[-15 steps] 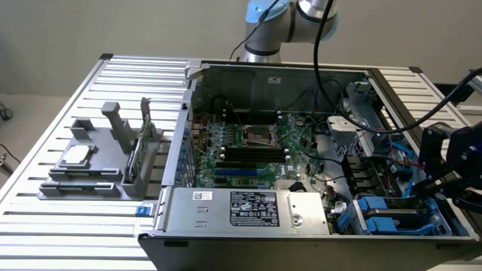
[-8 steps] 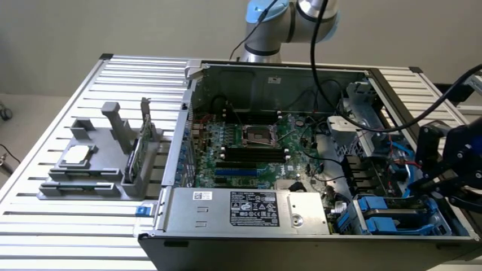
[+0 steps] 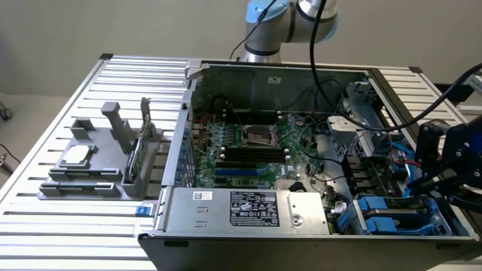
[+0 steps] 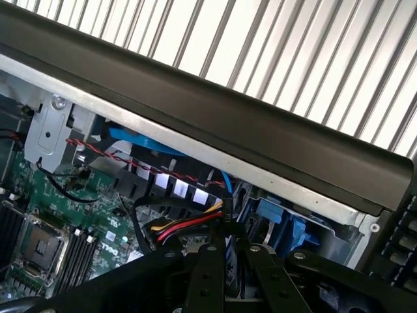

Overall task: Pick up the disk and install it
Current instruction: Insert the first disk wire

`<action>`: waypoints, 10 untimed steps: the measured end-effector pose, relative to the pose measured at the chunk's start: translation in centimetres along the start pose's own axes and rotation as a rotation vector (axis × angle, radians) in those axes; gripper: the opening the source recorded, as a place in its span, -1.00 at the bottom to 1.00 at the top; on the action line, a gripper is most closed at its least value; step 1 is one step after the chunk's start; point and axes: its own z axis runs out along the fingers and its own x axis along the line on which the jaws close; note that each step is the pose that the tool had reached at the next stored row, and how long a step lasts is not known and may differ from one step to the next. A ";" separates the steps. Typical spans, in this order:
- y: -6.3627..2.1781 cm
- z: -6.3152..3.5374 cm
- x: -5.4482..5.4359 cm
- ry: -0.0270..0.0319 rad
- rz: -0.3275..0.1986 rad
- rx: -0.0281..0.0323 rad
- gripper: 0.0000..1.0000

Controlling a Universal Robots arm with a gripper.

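Note:
The disk [image 3: 391, 214], grey metal in a blue plastic carrier, lies in the drive bay at the front corner of the open computer case [image 3: 263, 231], on the exterior view's right. My black gripper [image 3: 435, 180] hangs just above and beside that bay, over the case's side wall. In the wrist view the two fingers [image 4: 207, 274] stand almost together, shut, with only a thin dark slit between them at the gripper [image 4: 225, 264]. I see the black connector end of some cables held in them. Blue carrier plastic [image 4: 281, 225] shows just beyond the fingertips, under the case rim.
The motherboard [image 3: 249, 152] with its cables fills the case, and the power supply box [image 3: 249, 209] sits along the front. On the exterior view's left, a grey fixture [image 3: 90, 169] carries a silver square chip [image 3: 78, 155] and an upright green card [image 3: 139, 149]. A slatted metal table [image 3: 45, 226] surrounds everything.

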 end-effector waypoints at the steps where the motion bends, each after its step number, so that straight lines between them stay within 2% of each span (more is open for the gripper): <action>1: -0.02 -0.01 0.0 -0.0003 0.006 -0.0008 -0.67; 10: -0.63 0.01 0.3 0.0007 0.026 -0.0003 -0.67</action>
